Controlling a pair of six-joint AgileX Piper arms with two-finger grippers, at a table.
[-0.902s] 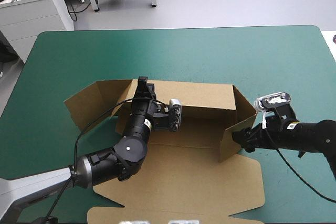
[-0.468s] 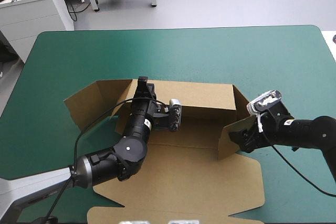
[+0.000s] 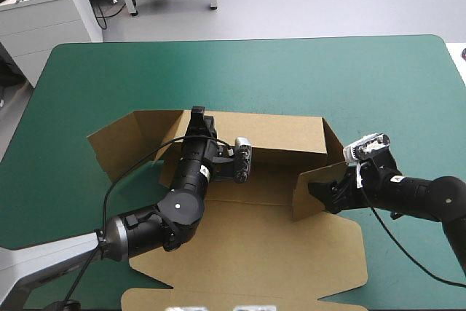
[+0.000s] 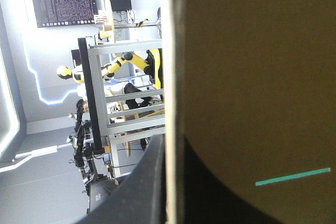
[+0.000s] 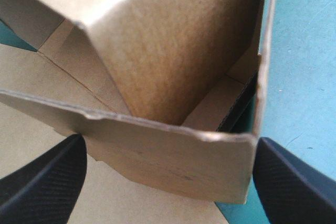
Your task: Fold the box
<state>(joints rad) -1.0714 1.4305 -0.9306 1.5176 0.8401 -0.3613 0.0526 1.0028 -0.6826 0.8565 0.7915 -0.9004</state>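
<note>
The brown box [image 3: 255,253] lies on the teal-green cover with its back wall [image 3: 284,132] raised. My left gripper [image 3: 198,116] is at that wall's top edge near its left end, shut on the board. In the left wrist view the wall's edge [image 4: 169,51] runs between the black fingers [image 4: 144,187]. The right side flap [image 3: 309,191] stands up and leans inward. My right gripper [image 3: 322,196] is against its outer face, open. In the right wrist view the flap [image 5: 173,166] spans the gap between the two spread fingers [image 5: 44,174].
The box's left side flap [image 3: 116,143] lies splayed outward toward the table's left edge. The wide lid panel [image 3: 240,282] lies flat, reaching the table's near edge. Teal-green cover [image 3: 291,71] stretches behind the back wall to the far edge.
My right gripper has moved leftward, swinging the right side flap further inward over the box floor. The left arm has stayed where it was on the back wall.
</note>
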